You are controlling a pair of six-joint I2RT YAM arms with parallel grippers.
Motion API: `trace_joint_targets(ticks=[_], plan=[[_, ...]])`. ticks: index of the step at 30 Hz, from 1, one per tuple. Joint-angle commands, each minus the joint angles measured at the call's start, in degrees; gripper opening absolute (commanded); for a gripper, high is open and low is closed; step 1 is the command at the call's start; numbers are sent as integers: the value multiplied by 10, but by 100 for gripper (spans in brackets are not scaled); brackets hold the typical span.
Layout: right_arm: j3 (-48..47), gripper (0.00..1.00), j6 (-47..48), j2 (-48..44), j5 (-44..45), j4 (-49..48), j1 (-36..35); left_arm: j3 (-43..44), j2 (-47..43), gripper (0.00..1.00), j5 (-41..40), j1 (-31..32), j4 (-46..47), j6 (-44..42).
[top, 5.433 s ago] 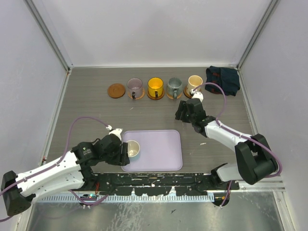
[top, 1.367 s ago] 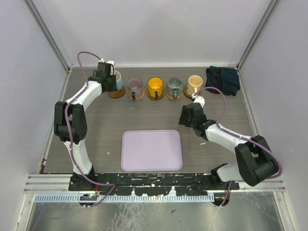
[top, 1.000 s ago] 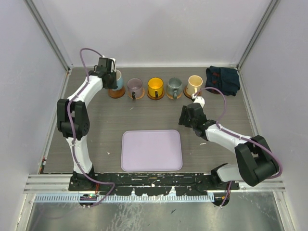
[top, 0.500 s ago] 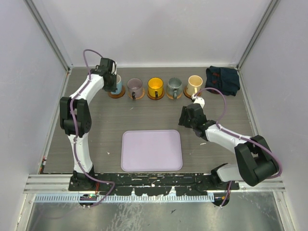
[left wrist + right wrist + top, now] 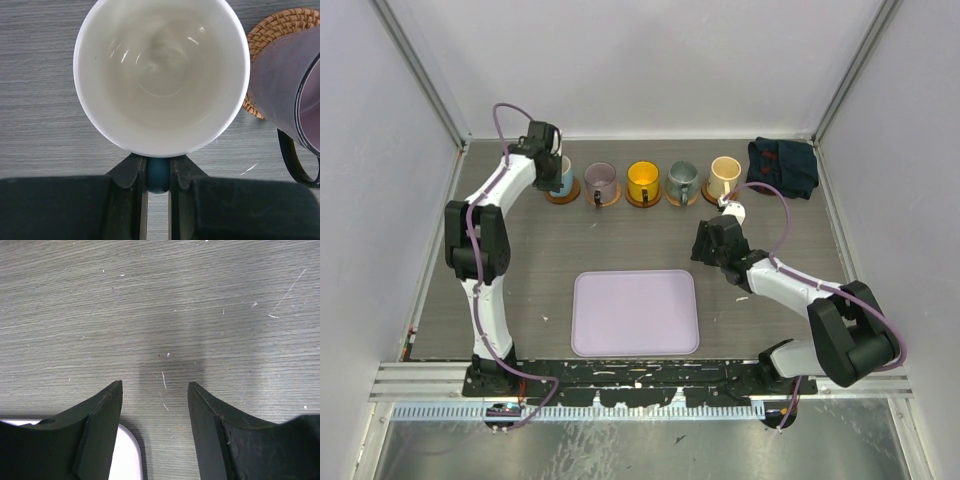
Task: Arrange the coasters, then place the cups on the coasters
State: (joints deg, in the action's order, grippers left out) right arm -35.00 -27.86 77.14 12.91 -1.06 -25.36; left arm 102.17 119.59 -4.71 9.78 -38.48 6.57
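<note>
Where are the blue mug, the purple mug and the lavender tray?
blue mug (image 5: 161, 75): left wrist view, inside floor of the mug.
purple mug (image 5: 276, 85): left wrist view, outer wall.
lavender tray (image 5: 635, 312): top view, bare middle.

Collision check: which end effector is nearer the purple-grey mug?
Left. The left end effector grips the handle of the blue mug, right beside the purple-grey mug; the right end effector hovers open over bare table near a corner of the tray.

Lavender tray (image 5: 635, 312), dark blue cloth (image 5: 783, 165)
</note>
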Motion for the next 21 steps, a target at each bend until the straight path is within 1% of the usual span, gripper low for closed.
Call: trace_joint_targets(ticks=[1,4,11,21], plan=[[-3,60,-11,-1,1,-20,1,-8,-25,0,-5,-6,40,-1],[-3,60,-12,0,-19,-22,2,-28,-35,0,-3,-6,45,3],[1,60,-16,-3,-24,-24,2,-79,-60,0,1,-6,62,10],[5,60,-18,-7,-27,-27,1,-98,-74,0,1,-6,60,16]])
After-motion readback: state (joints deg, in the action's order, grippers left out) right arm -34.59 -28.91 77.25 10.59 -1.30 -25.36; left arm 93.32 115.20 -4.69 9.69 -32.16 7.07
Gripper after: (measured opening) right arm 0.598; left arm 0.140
